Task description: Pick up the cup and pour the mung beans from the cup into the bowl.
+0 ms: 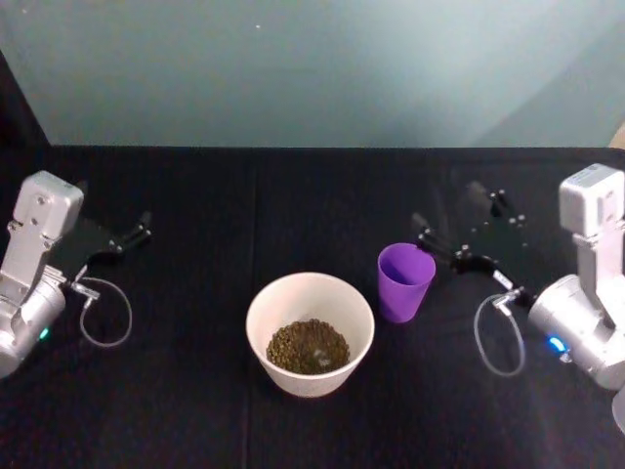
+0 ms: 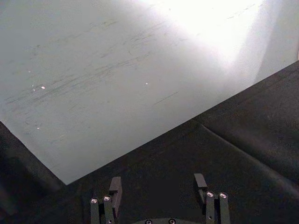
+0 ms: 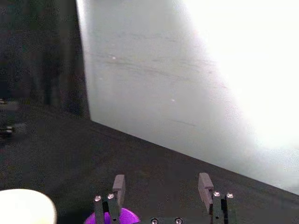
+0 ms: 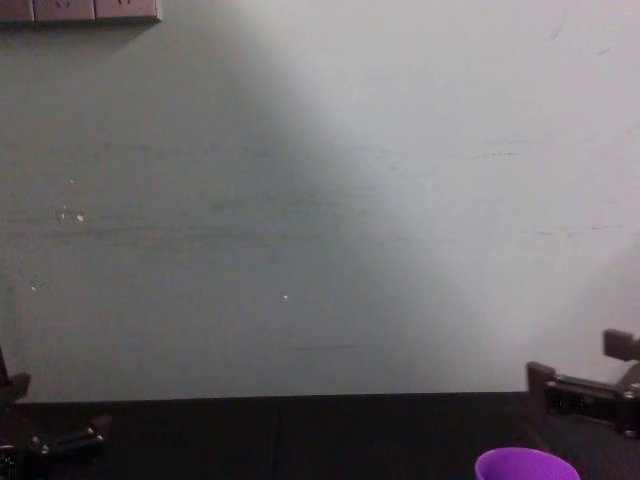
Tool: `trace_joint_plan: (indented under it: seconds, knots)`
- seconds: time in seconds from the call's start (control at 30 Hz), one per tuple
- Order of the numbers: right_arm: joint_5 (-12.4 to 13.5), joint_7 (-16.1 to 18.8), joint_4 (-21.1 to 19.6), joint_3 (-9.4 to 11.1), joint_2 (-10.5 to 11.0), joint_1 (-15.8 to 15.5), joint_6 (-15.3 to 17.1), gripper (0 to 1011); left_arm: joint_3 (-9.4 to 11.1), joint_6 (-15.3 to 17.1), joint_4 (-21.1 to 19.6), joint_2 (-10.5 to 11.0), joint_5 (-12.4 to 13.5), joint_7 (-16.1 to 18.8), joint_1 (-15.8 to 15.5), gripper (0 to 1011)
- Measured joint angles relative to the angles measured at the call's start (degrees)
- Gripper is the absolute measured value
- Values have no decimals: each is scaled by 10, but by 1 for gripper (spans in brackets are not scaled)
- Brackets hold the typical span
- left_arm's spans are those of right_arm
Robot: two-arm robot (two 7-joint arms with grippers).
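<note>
Black cloth covers the table [image 1: 195,410], and a pale wall stands behind it.

Nearest, the white bowl [image 1: 310,333] is seen with the mung beans [image 1: 308,347] already heaped inside. Just beside it, on the right, the purple cup [image 1: 404,281] stands upright and looks empty, so it is judged very light. Its thin, smooth plastic sides may be slippery and may bend if squeezed hard, so a soft hold around the middle is best. Close to the cup, the right gripper [image 1: 444,234] is held with fingers spread apart and nothing between them. Far off to the left, the left gripper [image 1: 132,233] is parked, fingers spread too.
</note>
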Motion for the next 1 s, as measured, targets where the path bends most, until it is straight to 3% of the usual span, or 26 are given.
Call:
trace_joint_plan:
  seconds: [0.23,0.47,0.7,1.0]
  knots:
    - [9,-12,32,23,3,0,-6,1002,0,0,0,0,0,0,0,1000]
    - [3,-30,59,29,-10,-4,-16,1003,0,0,0,0,0,0,0,1000]
    - [-18,-44,82,28,-23,-4,-15,1002,0,0,0,0,0,0,0,1000]
    - [-42,-57,81,30,-31,-8,-15,1003,0,0,0,0,0,0,0,1000]
